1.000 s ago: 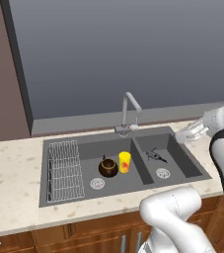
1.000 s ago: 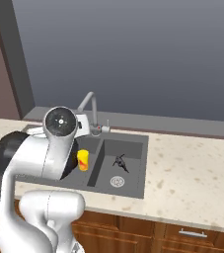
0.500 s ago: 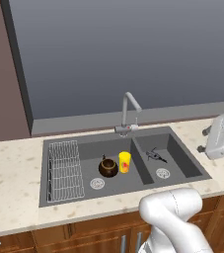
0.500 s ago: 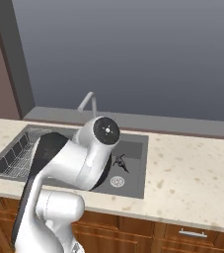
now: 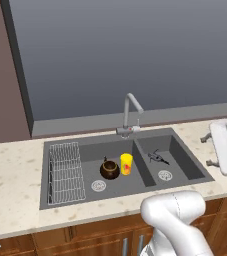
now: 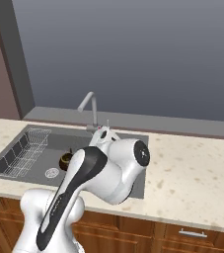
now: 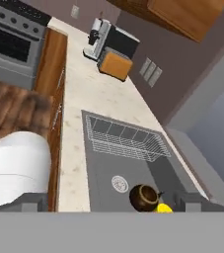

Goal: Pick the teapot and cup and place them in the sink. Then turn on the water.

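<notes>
Beige speckled countertop (image 5: 15, 170) running beneath a broad grey window wall, wooden cabinet fronts below. Set into it, dark grey double-basin sink (image 5: 180, 147), with round drains in both basins. Grey gooseneck faucet (image 5: 131, 114) standing at the back rim, between the two basins, spout reaching forward over the sink. Wire rack (image 5: 65, 172) lying at the far left of the left basin. Dark-brown teapot (image 5: 109, 169) upright on the floor of the left basin, near the dividing wall, gold-rimmed opening upward. Yellow cup (image 5: 126, 163) upright just beside the teapot, on the side nearer the divider; whether touching it cannot be told. Small dark object (image 5: 156, 157) lying on the floor of the right basin, behind its drain. In the hand view, teapot and cup seen low in the frame, rack beyond them. Tool (image 5: 211, 151) high above the sink, well apart from teapot and cup, fingers spread wide and holding nothing.
</notes>
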### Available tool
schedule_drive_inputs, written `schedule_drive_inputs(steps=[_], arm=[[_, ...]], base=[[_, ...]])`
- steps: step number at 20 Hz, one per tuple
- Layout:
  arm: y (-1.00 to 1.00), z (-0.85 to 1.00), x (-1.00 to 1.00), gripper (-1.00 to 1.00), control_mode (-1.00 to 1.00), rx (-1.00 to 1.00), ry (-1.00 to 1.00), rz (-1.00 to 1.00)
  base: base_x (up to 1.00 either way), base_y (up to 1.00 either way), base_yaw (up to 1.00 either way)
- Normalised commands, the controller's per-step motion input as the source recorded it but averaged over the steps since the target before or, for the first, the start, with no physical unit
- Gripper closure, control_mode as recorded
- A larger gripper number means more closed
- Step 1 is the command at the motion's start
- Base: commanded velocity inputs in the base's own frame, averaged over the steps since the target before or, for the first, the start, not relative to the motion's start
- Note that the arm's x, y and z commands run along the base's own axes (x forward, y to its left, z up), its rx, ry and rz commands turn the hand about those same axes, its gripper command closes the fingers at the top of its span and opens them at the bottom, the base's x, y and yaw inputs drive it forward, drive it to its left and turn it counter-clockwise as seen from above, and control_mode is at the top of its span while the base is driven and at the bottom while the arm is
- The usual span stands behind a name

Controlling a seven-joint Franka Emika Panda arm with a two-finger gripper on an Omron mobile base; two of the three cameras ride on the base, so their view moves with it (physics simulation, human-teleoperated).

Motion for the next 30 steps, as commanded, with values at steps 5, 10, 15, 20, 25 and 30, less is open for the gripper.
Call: schedule_drive_inputs(steps=[5, 10, 15, 20, 25, 30], arm=[[0.00, -0.05, 0.09, -1.00, -1.00, 0.03, -0.38, 0.13], [0.00, 0.00, 0.41, -1.00, -1.00, 0.00, 0.00, -0.08], [0.00, 0.08, 0.47, -1.00, -1.00, 0.00, 0.02, -0.14], [0.00, 0.07, 0.47, -1.00, -1.00, 0.06, 0.00, -0.10], [0.00, 0.00, 0.58, -1.00, -1.00, 0.10, 0.00, -0.07], [0.00, 0.00, 0.58, -1.00, -1.00, 0.12, 0.00, -0.03]], base=[[0.00, 0.00, 0.00], [0.00, 0.00, 0.00], [0.00, 0.00, 0.00], [0.00, 0.00, 0.00], [0.00, 0.00, 0.00], [0.00, 0.00, 0.00]])
